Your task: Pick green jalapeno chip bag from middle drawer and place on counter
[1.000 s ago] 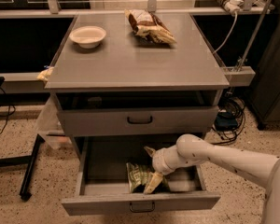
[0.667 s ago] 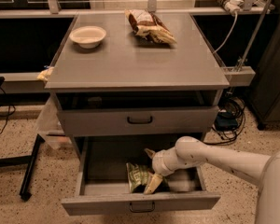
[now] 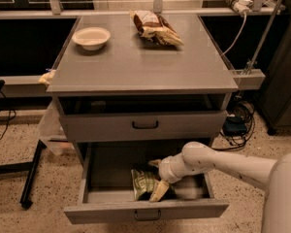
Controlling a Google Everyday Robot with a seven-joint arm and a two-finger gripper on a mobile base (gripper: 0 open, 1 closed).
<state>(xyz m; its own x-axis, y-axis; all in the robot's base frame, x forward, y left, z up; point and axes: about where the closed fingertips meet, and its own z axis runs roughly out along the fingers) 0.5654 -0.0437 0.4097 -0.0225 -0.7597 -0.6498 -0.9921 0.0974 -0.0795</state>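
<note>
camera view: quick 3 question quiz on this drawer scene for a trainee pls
1. True or false: the green jalapeno chip bag lies inside the open middle drawer.
2. Fill in: on the counter, left of the brown and white snack bag, sits a white ____.
3. Where is the end effector?
A. above the counter
B. down in the middle drawer, at the green jalapeno chip bag
C. at the brown and white snack bag

Key: 1 true; 2 bowl; 3 B
</note>
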